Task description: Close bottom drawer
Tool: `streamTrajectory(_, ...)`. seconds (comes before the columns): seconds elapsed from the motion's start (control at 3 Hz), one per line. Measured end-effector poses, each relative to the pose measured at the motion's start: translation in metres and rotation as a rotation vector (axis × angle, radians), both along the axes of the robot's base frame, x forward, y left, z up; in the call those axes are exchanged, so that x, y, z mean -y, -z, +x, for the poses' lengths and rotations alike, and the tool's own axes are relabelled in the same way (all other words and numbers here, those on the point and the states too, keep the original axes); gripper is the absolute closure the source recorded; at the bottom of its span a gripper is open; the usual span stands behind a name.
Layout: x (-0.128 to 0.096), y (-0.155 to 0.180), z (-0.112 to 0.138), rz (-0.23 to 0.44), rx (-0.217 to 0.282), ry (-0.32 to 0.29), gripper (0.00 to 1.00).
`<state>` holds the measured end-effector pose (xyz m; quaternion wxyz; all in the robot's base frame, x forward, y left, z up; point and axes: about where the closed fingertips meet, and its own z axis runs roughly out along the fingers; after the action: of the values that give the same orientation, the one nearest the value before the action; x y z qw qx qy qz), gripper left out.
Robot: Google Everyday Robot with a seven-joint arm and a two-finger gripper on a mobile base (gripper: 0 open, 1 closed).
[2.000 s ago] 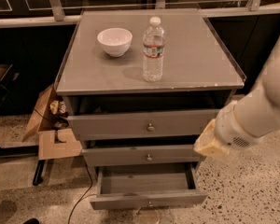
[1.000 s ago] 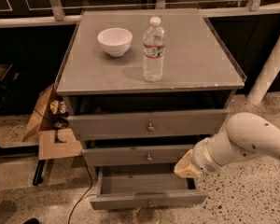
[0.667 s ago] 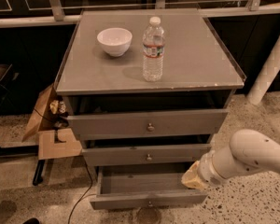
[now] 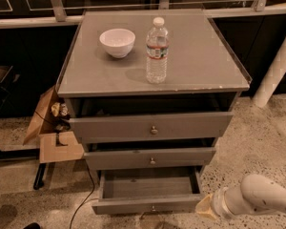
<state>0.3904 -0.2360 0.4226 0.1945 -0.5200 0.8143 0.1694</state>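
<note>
The bottom drawer [image 4: 148, 204] of the gray three-drawer cabinet is pulled out, its inside bare, with a small round knob at the centre of its slim front panel. My white arm comes in from the lower right. Its gripper [image 4: 206, 207] sits low, just right of the drawer's front right corner, near the floor. The middle drawer [image 4: 151, 158] and top drawer [image 4: 152, 127] above are also slightly out.
A white bowl [image 4: 117, 42] and a water bottle [image 4: 157, 51] stand on the cabinet top [image 4: 200, 70]. Open cardboard boxes [image 4: 52, 132] and a black cable lie on the floor at the left. A white post [image 4: 275, 75] stands at the right.
My arm has swung down and to the right, from in front of the middle drawer to beside the bottom drawer's right front corner. The drawer stays open.
</note>
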Motion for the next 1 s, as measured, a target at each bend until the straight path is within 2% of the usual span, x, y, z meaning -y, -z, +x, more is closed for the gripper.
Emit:
streamTrajectory(0.33,0.006,0.059,0.002,0.084,-0.045,0.006,1.00)
streamTrajectory(0.67,0.003,0.112,0.018,0.184,-0.104,0.036,1.00)
streamTrajectory(1.0,-0.002,0.146,0.019,0.223,-0.130,0.066,1.00)
